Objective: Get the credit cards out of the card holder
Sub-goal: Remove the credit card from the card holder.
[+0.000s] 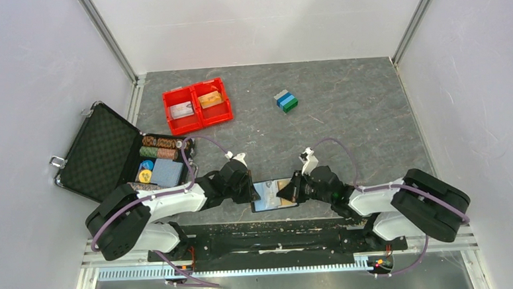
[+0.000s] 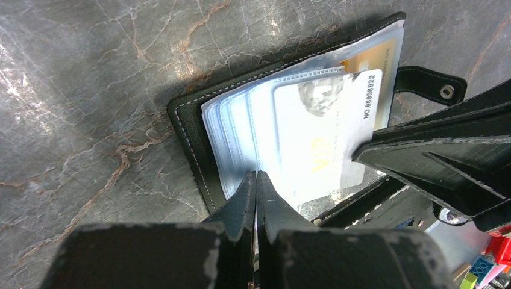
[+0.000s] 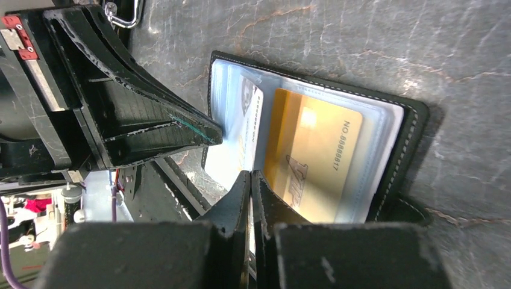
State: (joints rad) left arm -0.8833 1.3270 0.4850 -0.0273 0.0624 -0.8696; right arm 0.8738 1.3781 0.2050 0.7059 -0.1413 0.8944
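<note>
The card holder (image 1: 274, 196) lies open on the table at its near edge, between my two grippers. It has a black stitched cover (image 2: 190, 129) and clear plastic sleeves (image 2: 241, 132). A whitish-grey credit card (image 2: 319, 126) sticks partway out of a sleeve. My right gripper (image 3: 250, 176) is shut on that card's edge; it also shows in the top view (image 1: 285, 192). My left gripper (image 2: 256, 176) is shut on the edge of the sleeves, at the holder's left side (image 1: 252, 188). An orange credit card (image 3: 316, 150) sits inside a sleeve.
A red two-compartment tray (image 1: 203, 125) at the back left holds one whitish and one orange card. Stacked grey, blue and green blocks (image 1: 286, 101) stand at the back centre. An open black foam-lined case (image 1: 102, 152) with poker chips (image 1: 158, 147) lies at the left.
</note>
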